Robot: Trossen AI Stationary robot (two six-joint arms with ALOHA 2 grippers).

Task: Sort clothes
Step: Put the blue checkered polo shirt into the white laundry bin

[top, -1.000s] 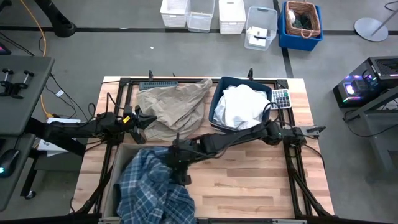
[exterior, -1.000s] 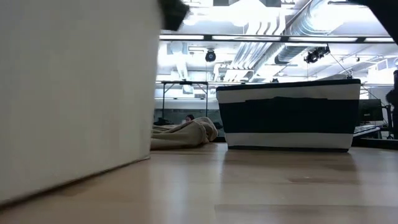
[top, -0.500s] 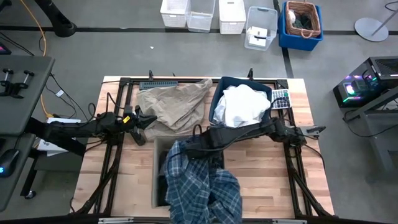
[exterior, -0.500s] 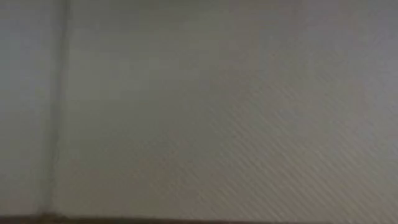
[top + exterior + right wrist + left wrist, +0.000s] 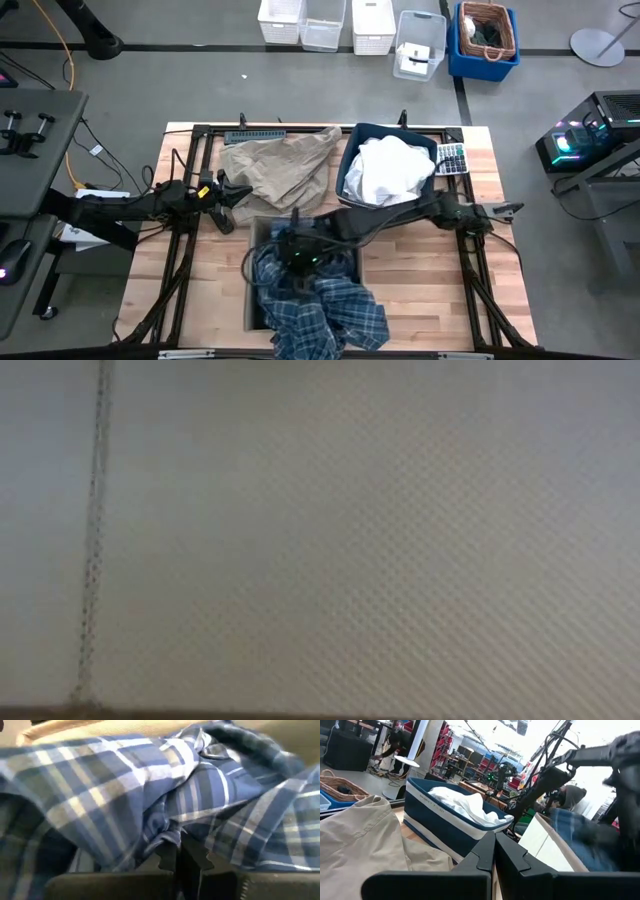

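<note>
1. The right gripper (image 5: 297, 252) reached across the table's middle, its fingers (image 5: 167, 855) pinched together on a fold of the blue-and-white plaid shirt (image 5: 315, 300)
2. That shirt hung from the gripper and spilled over a grey bin (image 5: 255, 290) at the near edge of the wooden table (image 5: 420, 290)
3. The left gripper (image 5: 228, 193) waited at the table's left side, its fingers (image 5: 485, 855) pressed together on nothing, just beside the beige-khaki garment (image 5: 275, 170)
4. The beige-khaki garment lay spread on the far left part of the table
5. The white garment (image 5: 390, 168) was heaped in the navy basket (image 5: 352, 165) beside it, a calculator (image 5: 452, 158) at the basket's right
6. The low view showed only a blank pale surface
</note>
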